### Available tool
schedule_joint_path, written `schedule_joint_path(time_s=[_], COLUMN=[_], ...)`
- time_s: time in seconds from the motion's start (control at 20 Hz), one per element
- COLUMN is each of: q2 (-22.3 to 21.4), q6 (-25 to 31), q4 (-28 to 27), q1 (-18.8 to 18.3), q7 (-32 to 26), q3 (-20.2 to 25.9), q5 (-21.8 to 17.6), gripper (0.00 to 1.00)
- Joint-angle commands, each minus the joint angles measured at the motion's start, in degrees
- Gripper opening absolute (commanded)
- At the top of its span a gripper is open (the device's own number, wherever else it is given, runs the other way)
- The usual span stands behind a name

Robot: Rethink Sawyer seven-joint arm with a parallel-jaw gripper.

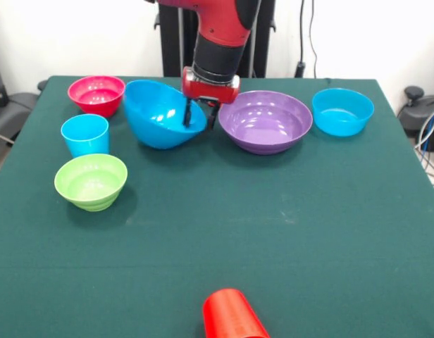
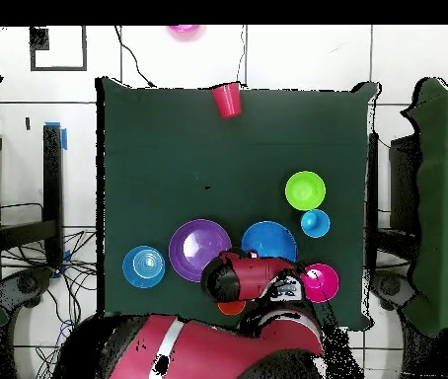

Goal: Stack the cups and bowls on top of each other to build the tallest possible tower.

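Gripper (image 1: 201, 113) open at rim of large blue bowl (image 1: 157, 116), bowl tilted, still on table. Make grip firm, level bowl, centre over purple bowl (image 1: 265, 121) before release.

No writing, label, brand, number or sign can be read in either view. The bowls, the cups, the red arm and the green worktop (image 1: 273, 232) all show plain surfaces without markings.
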Motion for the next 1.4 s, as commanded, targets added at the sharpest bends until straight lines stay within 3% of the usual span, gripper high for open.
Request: schedule_joint_path(time_s=[0.05,0.8,1.2,1.4], q2=[3.4,2.5,5.8,7.0], q6=[-5.2,-3.1,-2.9,-3.0], q4=[-2.6,-3.2,-7.4,-9.2], q1=[2.5,2.3,9.5,11.2], q7=[11.8,9.4,9.7,10.1], q3=[1.9,1.9,-5.1,-6.6], q5=[4.3,2.5,3.6,4.4], gripper=[0.00,0.00,0.00,0.00])
